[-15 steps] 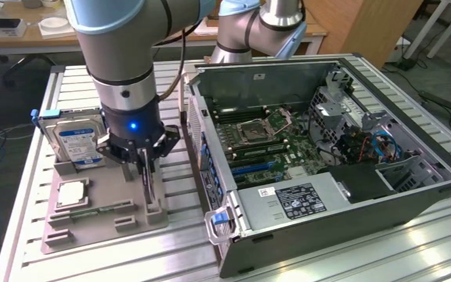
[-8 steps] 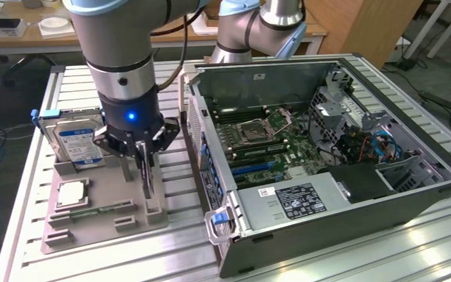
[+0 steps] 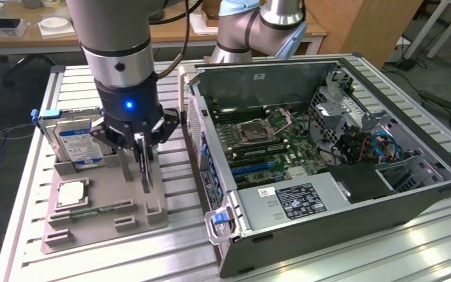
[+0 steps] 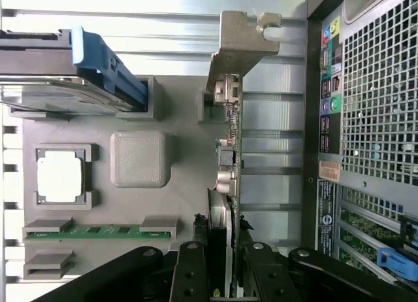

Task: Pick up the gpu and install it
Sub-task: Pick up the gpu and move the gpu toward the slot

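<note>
GPU (image 3: 146, 179) hangs on edge in the gripper above its slot in the grey holder (image 3: 104, 226), on the exterior view's left of the open computer case (image 3: 351, 194); both rest on the slatted tabletop (image 3: 413, 252). The hand (image 3: 139, 158) hangs straight down over the card, with one finger on each face of it. In the wrist view the thin board runs edge-on between the two dark fingers (image 4: 192, 269), and its silver bracket (image 4: 245, 37) is at the far end, away from the hand. The fingers look closed on the card, so I judge the grasp made.

The card's lower edge appears to be clear of its slot, so I judge that it has come out. So the pick-up seems to be past the gripping stage, with the card lifted. The install is not done: the case lies on its side with the motherboard exposed, and the blue expansion slots (image 3: 253, 167) show nothing plugged in.

A hard drive (image 3: 77, 141), a processor chip (image 3: 70, 194) and a green memory stick (image 3: 100, 210) sit in their own places in the holder.
</note>
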